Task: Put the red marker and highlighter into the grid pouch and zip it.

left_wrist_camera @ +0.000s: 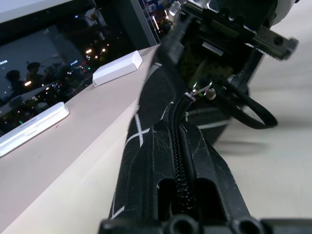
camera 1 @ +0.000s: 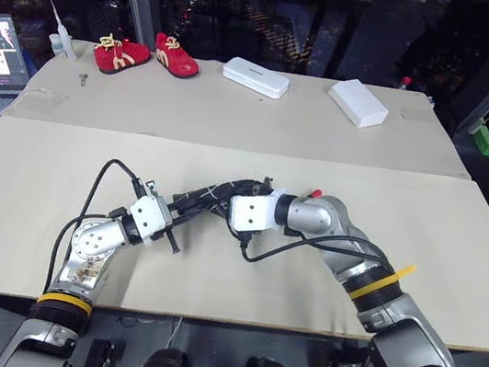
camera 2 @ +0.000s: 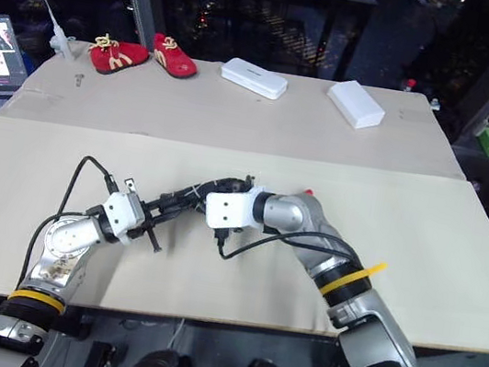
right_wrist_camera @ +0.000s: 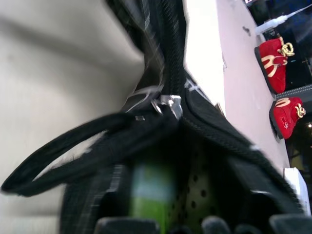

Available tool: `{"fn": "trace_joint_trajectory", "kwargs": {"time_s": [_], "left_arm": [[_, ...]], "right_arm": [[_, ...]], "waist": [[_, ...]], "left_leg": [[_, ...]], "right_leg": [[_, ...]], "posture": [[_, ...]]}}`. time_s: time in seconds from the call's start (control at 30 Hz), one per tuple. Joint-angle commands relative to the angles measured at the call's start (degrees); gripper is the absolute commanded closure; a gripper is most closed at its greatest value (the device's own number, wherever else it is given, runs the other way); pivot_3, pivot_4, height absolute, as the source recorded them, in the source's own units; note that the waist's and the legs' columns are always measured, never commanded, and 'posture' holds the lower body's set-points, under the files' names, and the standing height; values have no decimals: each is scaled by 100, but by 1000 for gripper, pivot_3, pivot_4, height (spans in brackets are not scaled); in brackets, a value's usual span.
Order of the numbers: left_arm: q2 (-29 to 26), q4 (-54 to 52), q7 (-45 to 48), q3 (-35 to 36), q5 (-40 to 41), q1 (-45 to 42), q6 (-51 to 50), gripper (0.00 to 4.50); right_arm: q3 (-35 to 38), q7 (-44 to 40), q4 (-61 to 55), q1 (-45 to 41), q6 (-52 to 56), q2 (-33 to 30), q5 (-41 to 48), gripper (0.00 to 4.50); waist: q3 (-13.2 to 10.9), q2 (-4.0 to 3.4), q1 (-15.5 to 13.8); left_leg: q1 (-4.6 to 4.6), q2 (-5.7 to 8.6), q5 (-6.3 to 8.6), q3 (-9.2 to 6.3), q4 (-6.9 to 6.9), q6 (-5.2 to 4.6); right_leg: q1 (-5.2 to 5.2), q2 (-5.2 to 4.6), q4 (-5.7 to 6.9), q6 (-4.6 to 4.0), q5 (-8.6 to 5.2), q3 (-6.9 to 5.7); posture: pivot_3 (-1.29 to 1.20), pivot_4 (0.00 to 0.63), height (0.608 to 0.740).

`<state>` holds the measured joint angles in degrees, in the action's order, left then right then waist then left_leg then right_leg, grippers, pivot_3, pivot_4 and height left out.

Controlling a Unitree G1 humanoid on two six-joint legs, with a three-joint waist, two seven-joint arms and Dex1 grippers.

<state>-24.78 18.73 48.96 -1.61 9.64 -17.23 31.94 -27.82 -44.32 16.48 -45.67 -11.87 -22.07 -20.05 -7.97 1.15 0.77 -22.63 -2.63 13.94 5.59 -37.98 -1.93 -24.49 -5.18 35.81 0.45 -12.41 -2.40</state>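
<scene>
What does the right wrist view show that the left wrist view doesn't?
Right wrist view alone: the green highlighter inside the open end of the grid pouch, and two red shoes. Left wrist view alone: two white boxes on the table and a closed stretch of zipper. Both share the pouch and its metal zipper pull.

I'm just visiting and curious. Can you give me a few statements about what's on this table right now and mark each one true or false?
1. The left gripper holds the grid pouch off the table. True.
2. Something lime green lies inside the pouch's open end. True.
3. The red shoes are blue. False: they are red.
4. One white box sits at the back. False: a second white box makes two.
</scene>
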Motion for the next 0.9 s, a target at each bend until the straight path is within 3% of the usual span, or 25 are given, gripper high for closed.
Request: {"fn": "trace_joint_trajectory", "kwargs": {"time_s": [0.03, 0.13, 0.37, 0.9], "left_arm": [[-8, -207, -38, 45, 118, 26, 1, 4500], [-13, -212, -57, 58, 101, 35, 1, 4500], [-51, -216, -111, 105, 54, 73, 8, 4500], [-138, -446, -470, 172, -77, 313, 0, 4500]], "right_arm": [[607, -315, -166, -81, 15, -279, 643, 1070], [1045, -844, -282, 23, 174, -633, 1345, 1070], [1770, -2444, -503, 236, 1741, -1544, 2859, 1070], [1000, -2065, 3575, -1310, -857, -943, 1206, 1070]], "waist": [[0, 0, -1], [0, 0, -12], [0, 0, -5], [-1, -1, 9]], "left_leg": [[0, 0, 0, -1, 0, 0], [0, 1, 0, -4, 0, 0], [4, -1, 1, -17, 0, -2], [21, -3, 2, 7, 3, -2]], "right_leg": [[0, 0, 0, 0, 0, 0], [1, -2, -3, 0, 0, 0], [7, -2, -6, -1, 1, 1], [12, -3, -5, -8, 4, 10]], "posture": [[0, 150, 740], [0, 150, 740], [0, 150, 740], [0, 150, 740]]}}
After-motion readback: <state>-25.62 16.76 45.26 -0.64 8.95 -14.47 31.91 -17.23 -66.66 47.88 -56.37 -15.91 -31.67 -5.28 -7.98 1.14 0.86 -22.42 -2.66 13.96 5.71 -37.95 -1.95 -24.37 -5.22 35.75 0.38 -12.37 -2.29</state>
